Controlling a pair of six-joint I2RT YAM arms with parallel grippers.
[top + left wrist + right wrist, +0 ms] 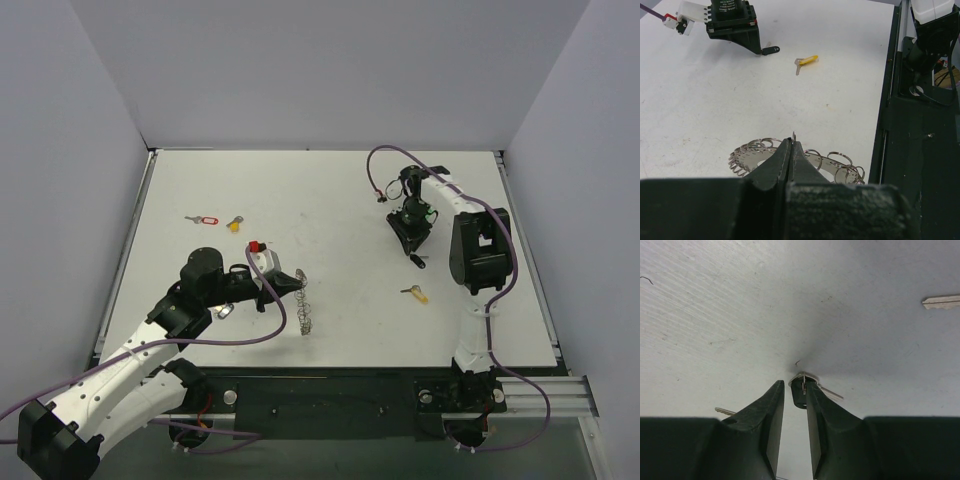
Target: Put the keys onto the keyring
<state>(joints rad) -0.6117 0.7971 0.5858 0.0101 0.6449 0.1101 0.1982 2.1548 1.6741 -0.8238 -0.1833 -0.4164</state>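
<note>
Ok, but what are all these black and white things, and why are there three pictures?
Those are two robot arms bolted to a table. One picture looks down from above. The other two come from small cameras on each arm's wrist, so you see each gripper up close. The left gripper is pinched shut on a big wire keyring. The right gripper has its jaws a little apart, right at a black key lying on the table. More keys lie about: a yellow key near the right arm, and a red key beside a second yellow key over on the left.
</note>
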